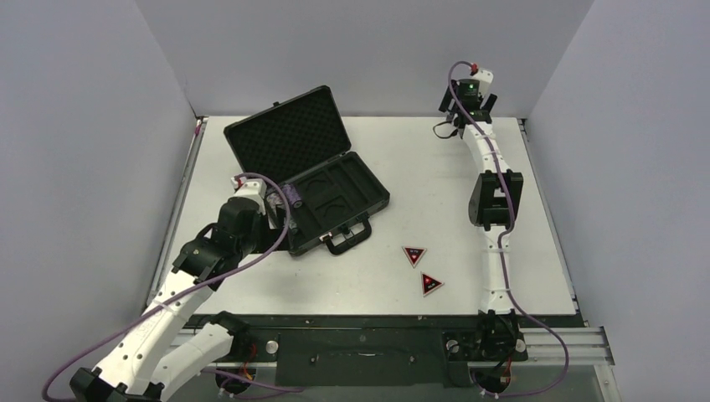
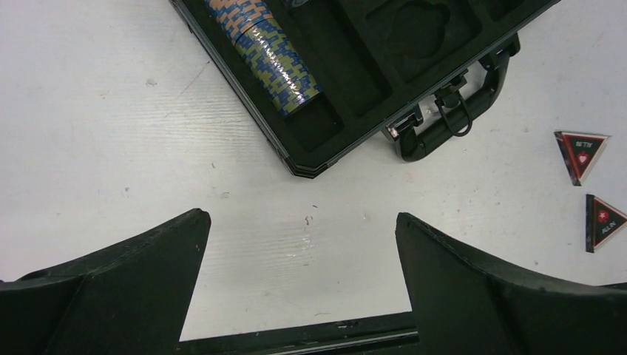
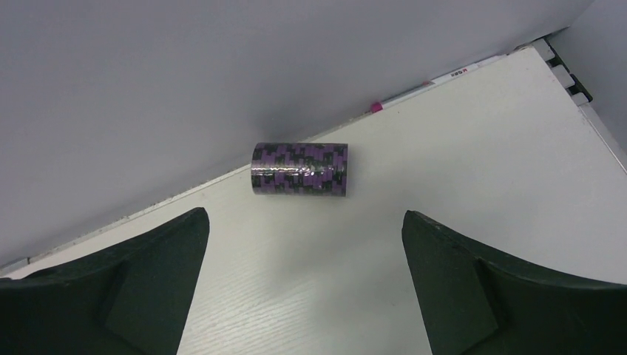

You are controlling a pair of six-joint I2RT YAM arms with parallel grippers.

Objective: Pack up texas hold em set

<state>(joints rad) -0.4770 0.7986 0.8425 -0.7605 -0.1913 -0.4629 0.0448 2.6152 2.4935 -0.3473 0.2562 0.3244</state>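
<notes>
The black briefcase (image 1: 339,199) lies open at the table's left middle, its foam lid (image 1: 286,134) raised. A row of blue and tan chips (image 2: 264,52) lies in its left slot; it also shows in the top view (image 1: 293,197). My left gripper (image 2: 302,217) is open and empty above bare table, just in front of the case's front left corner. My right gripper (image 3: 304,214) is open and empty at the far back right (image 1: 450,126). A purple and black chip stack (image 3: 299,170) lies on its side ahead of it by the back wall. Two red and black triangular tokens (image 1: 414,255) (image 1: 431,284) lie right of the case handle (image 2: 444,124).
The grey back wall (image 3: 222,74) stands right behind the purple stack. The table's right edge and rail (image 3: 569,74) run beside the right gripper. The two tokens also show in the left wrist view (image 2: 582,154) (image 2: 602,222). The case holds several empty foam recesses (image 2: 414,29).
</notes>
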